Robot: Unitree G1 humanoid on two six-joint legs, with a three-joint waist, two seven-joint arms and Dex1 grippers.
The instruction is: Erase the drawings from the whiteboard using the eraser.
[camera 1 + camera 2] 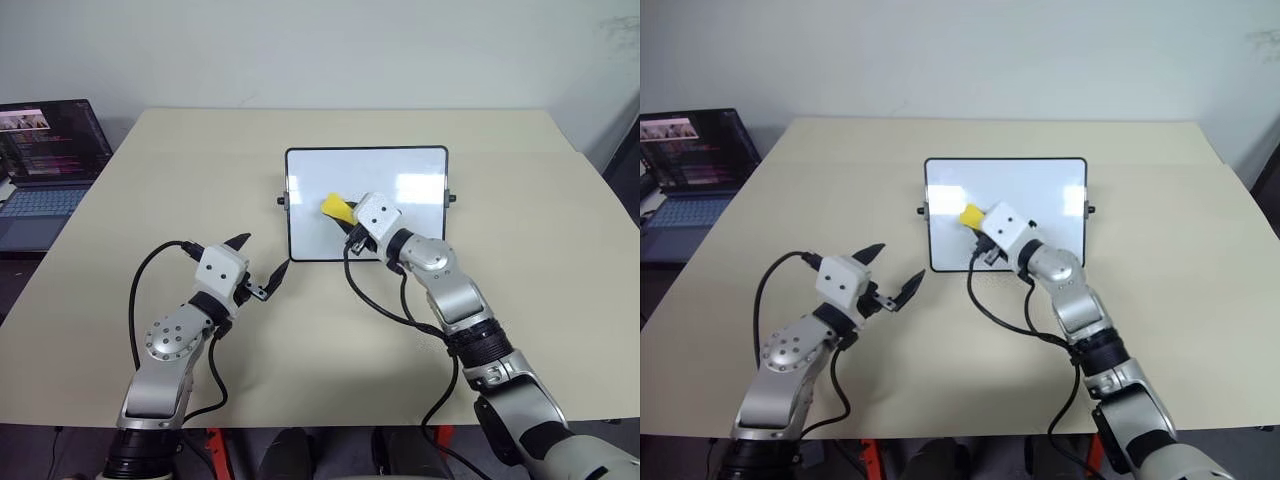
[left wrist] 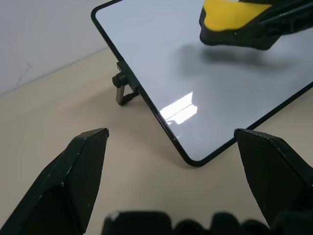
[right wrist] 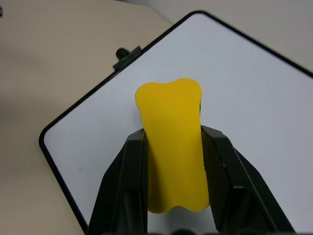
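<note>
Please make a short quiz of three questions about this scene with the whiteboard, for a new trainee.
1. True or false: the right gripper is shut on the eraser.
2. Which describes the left gripper? A) open, holding nothing, above the table near the board's corner; B) shut on the whiteboard frame; C) holding a marker.
3. Fill in: the whiteboard surface that can be seen shows ____ black marks.

Key:
1. True; the eraser sits between the two fingers, over the board.
2. A.
3. No; the visible white area looks clean, though the right arm covers a part of it.
</note>
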